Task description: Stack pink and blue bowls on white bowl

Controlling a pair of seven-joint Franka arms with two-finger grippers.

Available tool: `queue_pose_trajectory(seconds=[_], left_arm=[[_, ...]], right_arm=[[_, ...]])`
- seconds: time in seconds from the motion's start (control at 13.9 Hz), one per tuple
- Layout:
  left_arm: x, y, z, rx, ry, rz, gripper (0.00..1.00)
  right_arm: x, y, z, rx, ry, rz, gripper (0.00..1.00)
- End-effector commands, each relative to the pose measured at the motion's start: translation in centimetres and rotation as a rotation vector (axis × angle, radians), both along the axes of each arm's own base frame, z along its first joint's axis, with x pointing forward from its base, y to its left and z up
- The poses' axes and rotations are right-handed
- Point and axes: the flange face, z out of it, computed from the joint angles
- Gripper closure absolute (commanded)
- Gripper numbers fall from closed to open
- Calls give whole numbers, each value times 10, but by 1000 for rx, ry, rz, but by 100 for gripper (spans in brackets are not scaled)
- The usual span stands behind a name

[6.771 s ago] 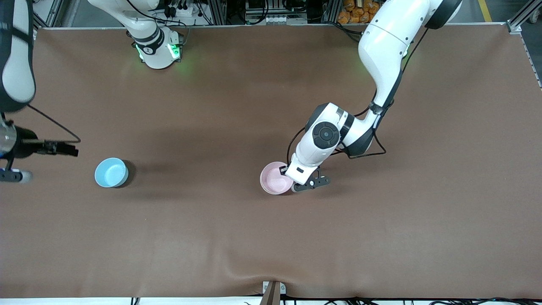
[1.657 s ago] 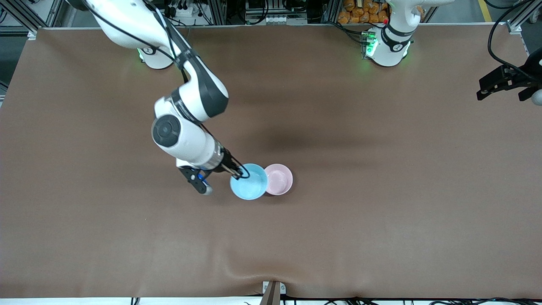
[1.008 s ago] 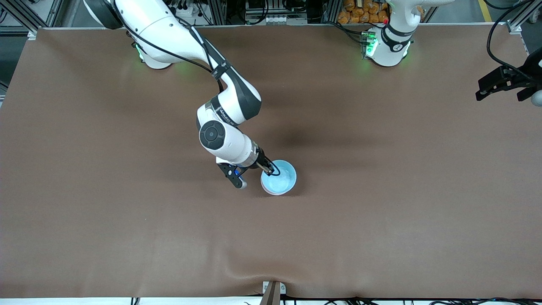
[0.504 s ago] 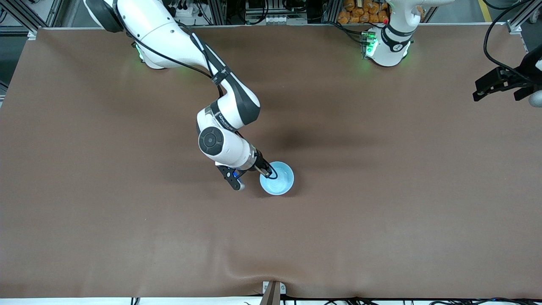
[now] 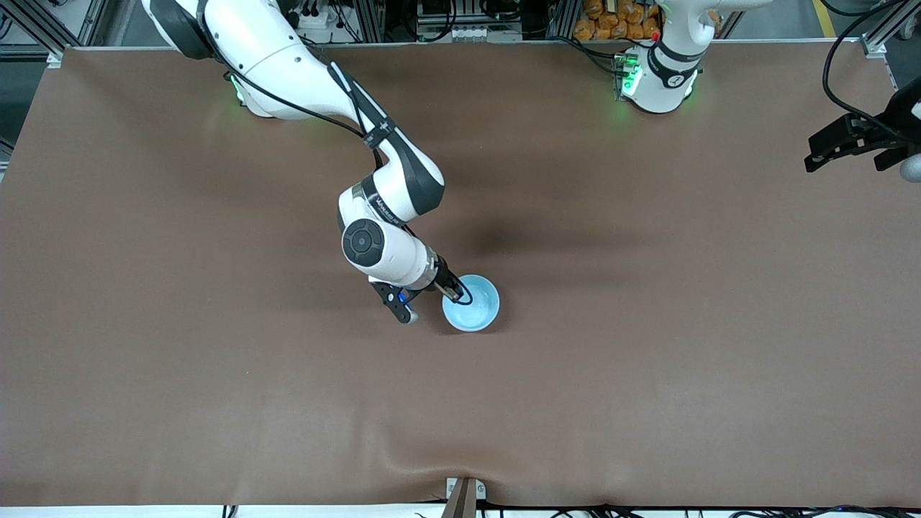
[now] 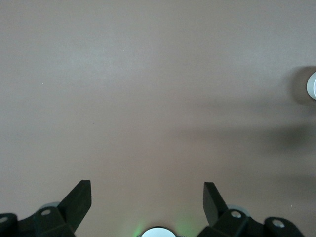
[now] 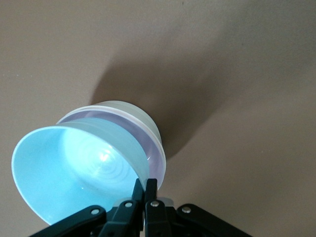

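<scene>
Front view: right arm reaches from its base to mid-table; right gripper (image 5: 455,291) is pinched shut on the rim of the light sky-blue round plastic bowl (image 5: 473,304), on the edge toward the right arm's end. Blue bowl sits over the stack spot; pink & white bowls can't be made out under it from here. Left gripper (image 5: 856,147) hangs over the table edge at the left arm's end, arm waiting. Brown table cover (image 5: 647,360) otherwise plain.

Left wrist view: left gripper fingers (image 6: 79,197) spread wide, nothing between them, only brown cover below.

Right wrist view: blue bowl nests in the pale pink round plastic bowl (image 7: 148,143), which sits in the white round plastic bowl (image 7: 131,111); rims show as bands. Jaws squeezed tight on blue rim.

Step, by my read: final placement, blue bowl seated or nearly so. Next move calls for letting go of the rim & lifting straight up w/o dragging the stack.

Writing: small print on the right arm's wrist band, too small to read
</scene>
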Motion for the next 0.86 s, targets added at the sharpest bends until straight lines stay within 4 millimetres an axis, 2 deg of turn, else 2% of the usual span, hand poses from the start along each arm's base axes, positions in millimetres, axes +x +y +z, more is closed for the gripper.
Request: queue_pose_trajectory(seconds=[0.0, 0.07, 0.22, 0.36, 0.5, 0.58, 0.79], left_arm=[[-1, 5, 2, -2, -6, 1, 0], [-1, 4, 3, -2, -7, 3, 0], [-1, 3, 3, -2, -7, 4, 0], [0, 2, 1, -2, -4, -2, 0], [0, 5, 2, -2, -5, 0, 0], [0, 4, 2, -2, -6, -2, 0], [0, 3, 2, -4, -5, -2, 0]], right_arm=[[2, 6, -1, 14, -4, -4, 20], [3, 5, 0, 13, -3, -7, 0], [6, 3, 13, 21, -11, -10, 0], [17, -10, 31, 27, -27, -22, 0], [33, -40, 64, 24, -37, -4, 0], [42, -61, 81, 20, -51, 29, 0], [66, -142, 114, 19, -33, 154, 0]])
